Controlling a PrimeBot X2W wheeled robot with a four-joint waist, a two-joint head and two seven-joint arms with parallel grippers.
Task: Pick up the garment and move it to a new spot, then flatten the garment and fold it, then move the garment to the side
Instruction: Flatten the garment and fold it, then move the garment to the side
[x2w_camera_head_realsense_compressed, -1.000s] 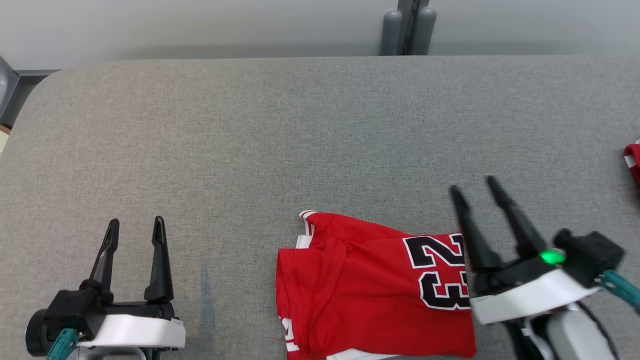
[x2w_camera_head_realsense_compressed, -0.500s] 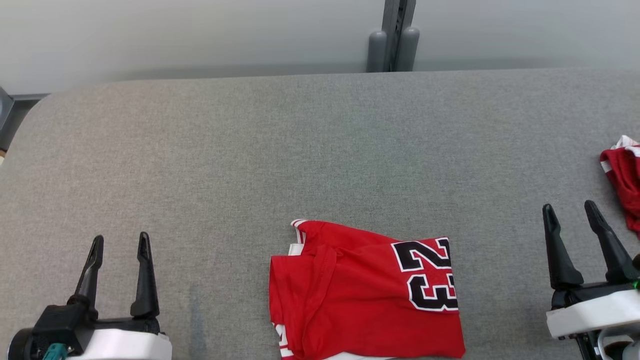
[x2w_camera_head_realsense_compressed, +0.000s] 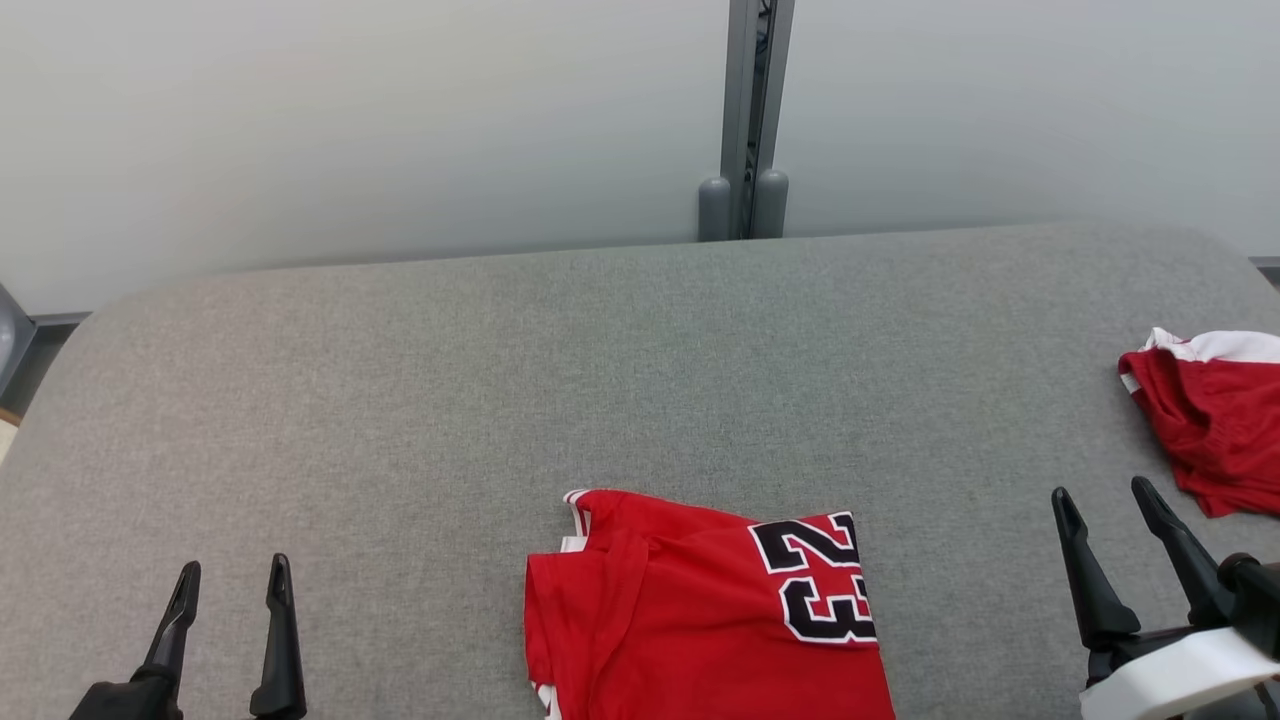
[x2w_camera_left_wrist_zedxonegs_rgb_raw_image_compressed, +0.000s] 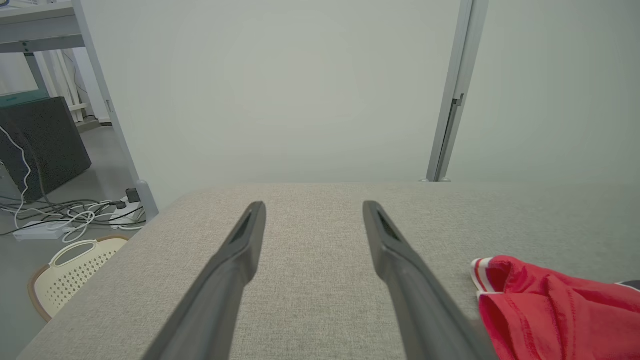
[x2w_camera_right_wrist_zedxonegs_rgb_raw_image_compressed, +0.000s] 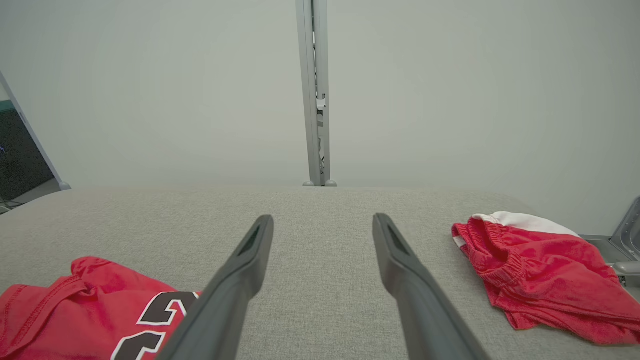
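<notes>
A folded red garment (x2w_camera_head_realsense_compressed: 700, 620) with a black "23" lies flat near the front middle of the grey table (x2w_camera_head_realsense_compressed: 500, 380). Its edge shows at the right of the left wrist view (x2w_camera_left_wrist_zedxonegs_rgb_raw_image_compressed: 545, 305) and at the lower left of the right wrist view (x2w_camera_right_wrist_zedxonegs_rgb_raw_image_compressed: 85, 310). My left gripper (x2w_camera_head_realsense_compressed: 230, 578) stands open at the lower left, well clear of the garment, with nothing between its fingers (x2w_camera_left_wrist_zedxonegs_rgb_raw_image_compressed: 240, 260). My right gripper (x2w_camera_head_realsense_compressed: 1103, 495) is open at the lower right, empty, to the right of the garment.
Red shorts (x2w_camera_head_realsense_compressed: 1210, 420) with a white band lie crumpled at the table's right edge, also in the right wrist view (x2w_camera_right_wrist_zedxonegs_rgb_raw_image_compressed: 535, 270). A grey post (x2w_camera_head_realsense_compressed: 745, 120) rises behind the table. A cream basket (x2w_camera_left_wrist_zedxonegs_rgb_raw_image_compressed: 70, 275) and cables sit on the floor to the left.
The head camera has tilted up, so everything sits lower in the picture. My right gripper has drawn back from the garment's right edge to the lower right. The garment stays put.
</notes>
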